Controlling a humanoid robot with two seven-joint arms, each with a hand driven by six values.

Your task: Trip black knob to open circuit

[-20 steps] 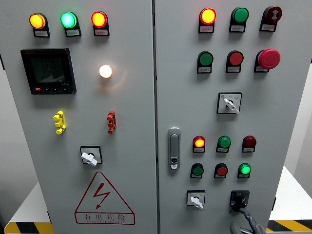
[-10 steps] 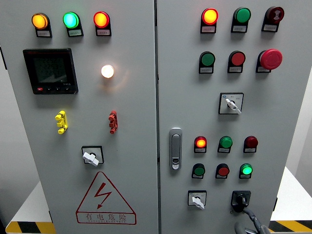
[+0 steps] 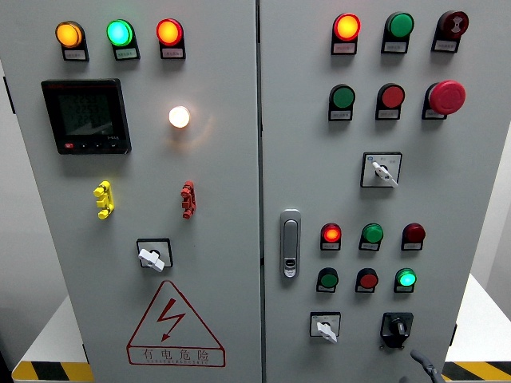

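Grey control cabinet, with a robot hand barely in frame at the lower right.

Only a grey fingertip of the right robot hand (image 3: pixel 421 361) shows at the bottom edge, cut off, so whether it is open or closed cannot be told; it sits just below and right of the black knob (image 3: pixel 397 325), apart from it. The knob is at the lower right of the right door (image 3: pixel 447 183). The warning triangle (image 3: pixel 175 324) print at the lower left reads 有电危险. Pale wall flanks the cabinet; hazard striping (image 3: pixel 40 371) marks the bottom corners.
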